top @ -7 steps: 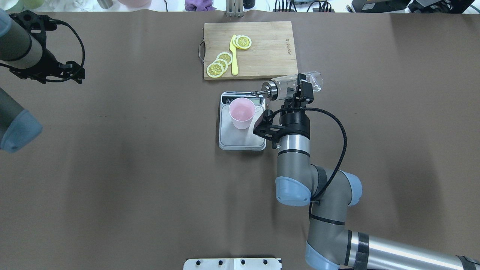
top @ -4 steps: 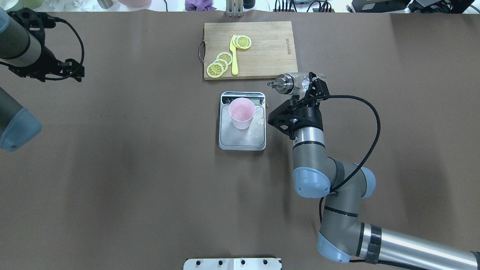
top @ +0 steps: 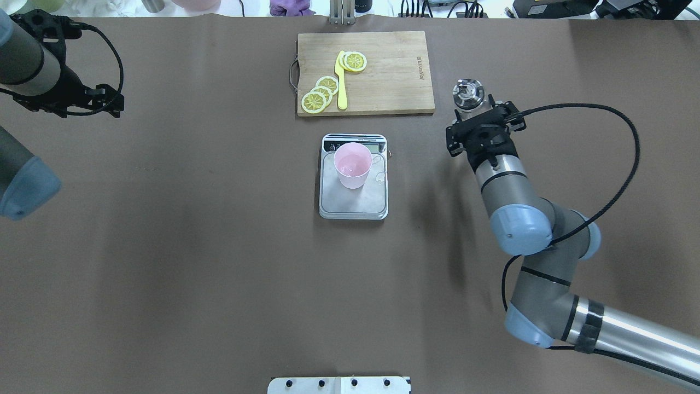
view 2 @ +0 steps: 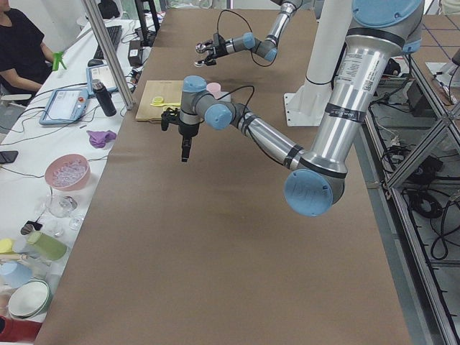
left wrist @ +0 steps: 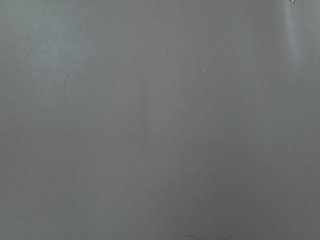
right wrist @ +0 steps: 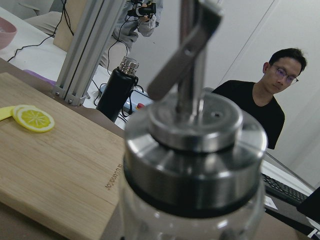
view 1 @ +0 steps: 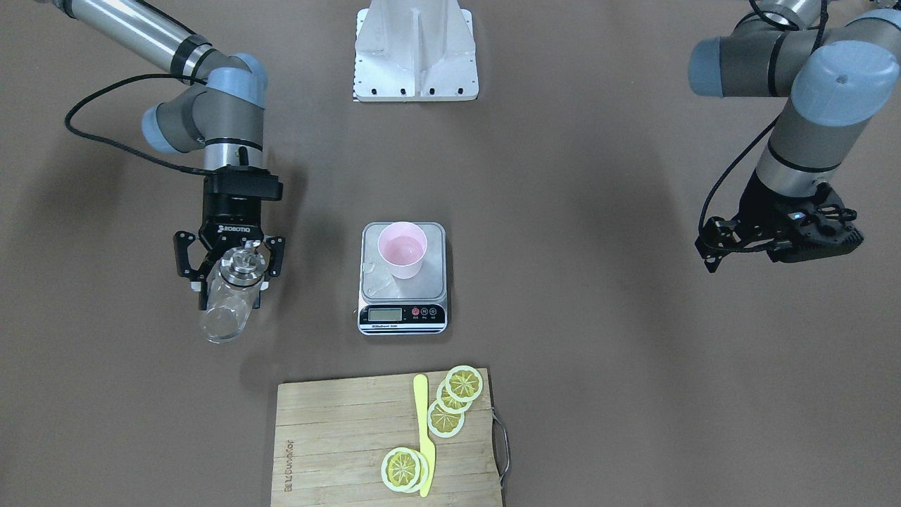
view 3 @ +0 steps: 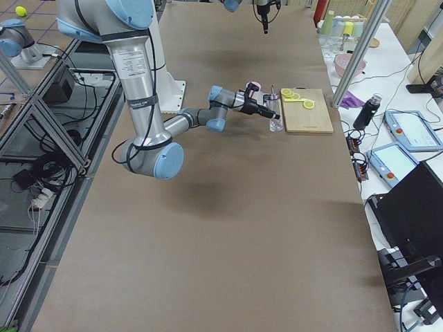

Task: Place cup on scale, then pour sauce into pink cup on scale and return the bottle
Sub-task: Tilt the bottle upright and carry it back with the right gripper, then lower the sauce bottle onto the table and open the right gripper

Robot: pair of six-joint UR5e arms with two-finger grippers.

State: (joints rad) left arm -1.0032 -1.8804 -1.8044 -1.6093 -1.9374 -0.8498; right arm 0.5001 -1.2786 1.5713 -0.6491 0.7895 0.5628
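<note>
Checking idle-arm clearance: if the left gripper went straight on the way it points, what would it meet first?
Probably the table: the left gripper points roughly straight down, and its wrist view shows only tabletop.

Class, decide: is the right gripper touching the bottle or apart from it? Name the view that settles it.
Touching. The front-facing view shows the right gripper closed on the bottle, one finger against each side just below its silver cap.

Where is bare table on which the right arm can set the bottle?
The table is bare on the robot's right of the cutting board and scale, around the held bottle. The gap between board and scale is narrow.
</note>
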